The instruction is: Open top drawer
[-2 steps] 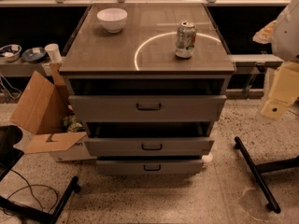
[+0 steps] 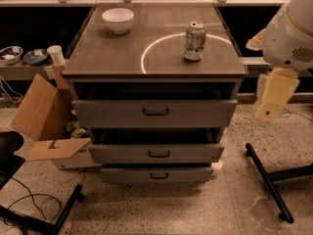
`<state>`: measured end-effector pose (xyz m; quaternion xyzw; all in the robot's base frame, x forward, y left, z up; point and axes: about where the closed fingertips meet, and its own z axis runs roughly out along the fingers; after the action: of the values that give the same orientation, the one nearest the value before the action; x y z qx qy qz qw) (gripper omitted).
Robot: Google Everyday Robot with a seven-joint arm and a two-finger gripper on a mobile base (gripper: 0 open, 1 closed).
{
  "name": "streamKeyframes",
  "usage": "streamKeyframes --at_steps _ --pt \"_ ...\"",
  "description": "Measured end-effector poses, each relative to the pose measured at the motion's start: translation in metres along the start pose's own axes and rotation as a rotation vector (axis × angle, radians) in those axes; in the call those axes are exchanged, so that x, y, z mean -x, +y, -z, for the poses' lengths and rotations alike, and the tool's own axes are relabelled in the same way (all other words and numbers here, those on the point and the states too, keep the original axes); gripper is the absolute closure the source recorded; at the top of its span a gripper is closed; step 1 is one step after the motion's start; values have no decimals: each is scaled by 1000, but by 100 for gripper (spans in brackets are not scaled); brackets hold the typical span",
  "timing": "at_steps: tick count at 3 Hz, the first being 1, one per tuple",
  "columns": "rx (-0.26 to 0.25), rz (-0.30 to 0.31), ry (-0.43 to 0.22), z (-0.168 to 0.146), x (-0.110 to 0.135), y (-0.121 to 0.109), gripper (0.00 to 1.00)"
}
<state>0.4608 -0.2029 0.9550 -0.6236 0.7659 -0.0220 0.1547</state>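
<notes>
The top drawer (image 2: 195, 113) is the widest grey front of the cabinet, with a small black pull handle (image 2: 156, 111) at its centre. A dark gap shows above its front panel, under the cabinet top. My gripper (image 2: 269, 112) hangs in the air to the right of the cabinet, level with the top drawer and apart from it. It holds nothing that I can see. The white arm (image 2: 293, 33) rises above it at the right edge.
Two narrower drawers (image 2: 158, 153) (image 2: 159, 174) sit below. On the cabinet top (image 2: 98, 58) stand a white bowl (image 2: 118, 19) and a soda can (image 2: 194, 41). An open cardboard box (image 2: 41, 111) lies on the left floor. Black stand legs (image 2: 266, 180) lie on the right floor.
My arm and gripper have shifted a little to the left, toward the cabinet. The drawers look unchanged.
</notes>
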Motion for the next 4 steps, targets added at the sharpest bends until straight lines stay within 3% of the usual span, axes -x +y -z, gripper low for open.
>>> streamKeyframes --at_steps 1,2,4 --pt "29 37 -19 -53 8 -26 0" --pt "29 31 -36 -116 7 -59 0" --pt "-39 3 13 -191 1 -72 0"
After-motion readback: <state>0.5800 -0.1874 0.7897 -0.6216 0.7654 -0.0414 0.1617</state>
